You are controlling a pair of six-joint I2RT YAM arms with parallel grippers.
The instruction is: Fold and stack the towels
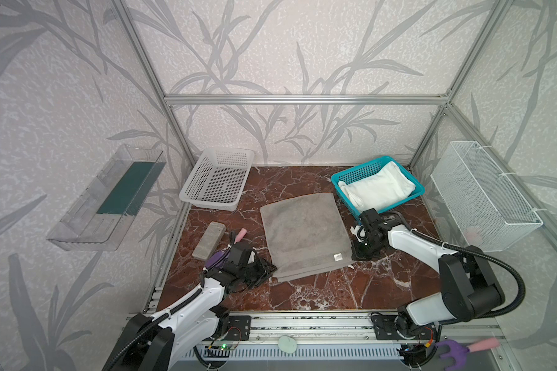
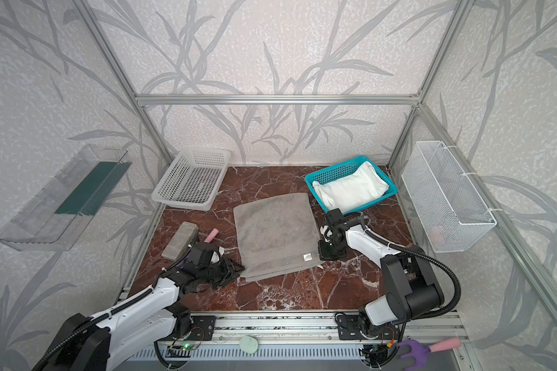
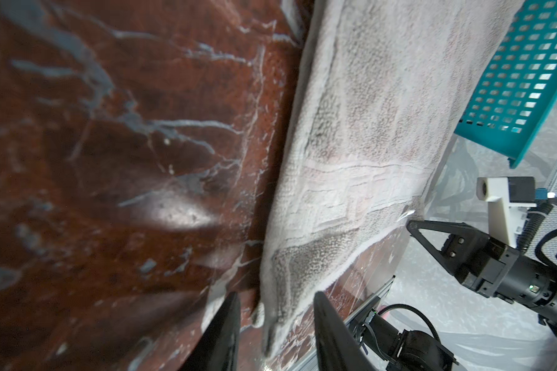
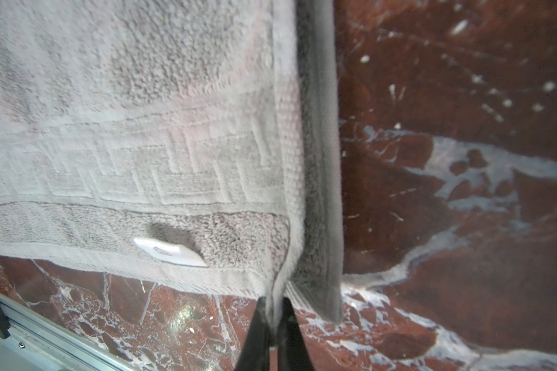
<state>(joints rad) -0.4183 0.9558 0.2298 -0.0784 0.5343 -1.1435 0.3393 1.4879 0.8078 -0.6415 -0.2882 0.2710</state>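
Firmly the right end effector [image 4: 272, 316] pinches the grey towel's [image 1: 303, 231] near corner; left end effector [image 3: 276, 297], half-open, straddles the other.

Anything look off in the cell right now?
Grey towel lies skewed, and its folded layers don't line up: lower edges stick out along the near side. Right hand pinches one near corner; left hand stands open around the other. A purple-and-pink tool lies off the table on the front frame.

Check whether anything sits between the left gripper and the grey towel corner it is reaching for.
Nothing visible does. The left gripper is open, and one near corner of the grey towel lies between its jaws in the left wrist view. The right gripper is shut on the other near corner.
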